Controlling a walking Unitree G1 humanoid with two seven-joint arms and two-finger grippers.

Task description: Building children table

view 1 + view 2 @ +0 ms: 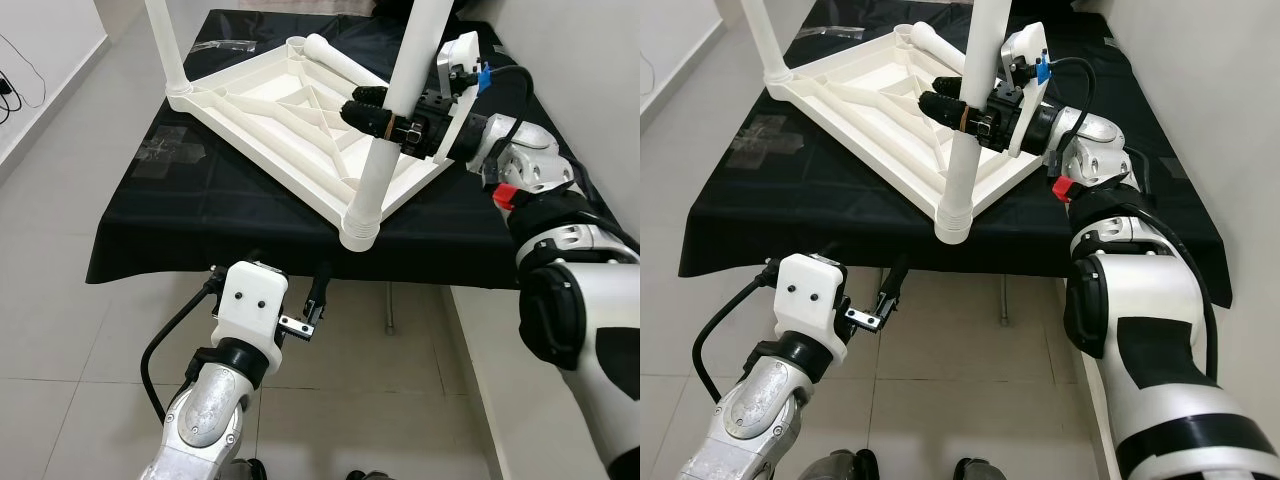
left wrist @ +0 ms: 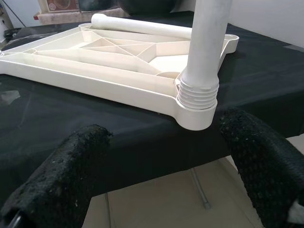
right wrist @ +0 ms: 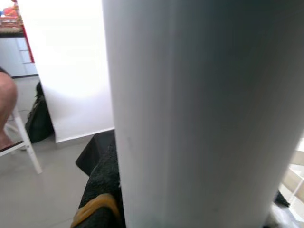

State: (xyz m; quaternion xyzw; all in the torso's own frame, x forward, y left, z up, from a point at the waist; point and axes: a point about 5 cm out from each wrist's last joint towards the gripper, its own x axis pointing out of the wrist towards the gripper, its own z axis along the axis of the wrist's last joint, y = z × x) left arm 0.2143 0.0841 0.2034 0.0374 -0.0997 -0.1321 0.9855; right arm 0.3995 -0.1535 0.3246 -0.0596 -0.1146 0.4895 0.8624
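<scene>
- The white tabletop [image 1: 300, 120] lies upside down on the black cloth [image 1: 180, 215]; one leg [image 1: 395, 110] stands in its near corner, another [image 1: 166, 45] at 10 o'clock, a loose leg [image 1: 345, 65] across it.
- The right gripper [image 1: 385, 118] clasps the near leg.
- The left gripper [image 1: 285, 300] hangs wide apart at 6 o'clock, below the cloth edge.

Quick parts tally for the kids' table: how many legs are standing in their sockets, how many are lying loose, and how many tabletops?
Legs standing in corner sockets: 2, the near leg with the right gripper around it, and the far-left leg.
Legs lying loose: 1, the loose leg resting on the frame.
Upturned tabletops: 1, the tabletop on the black cloth.
Total: 4 parts.
</scene>
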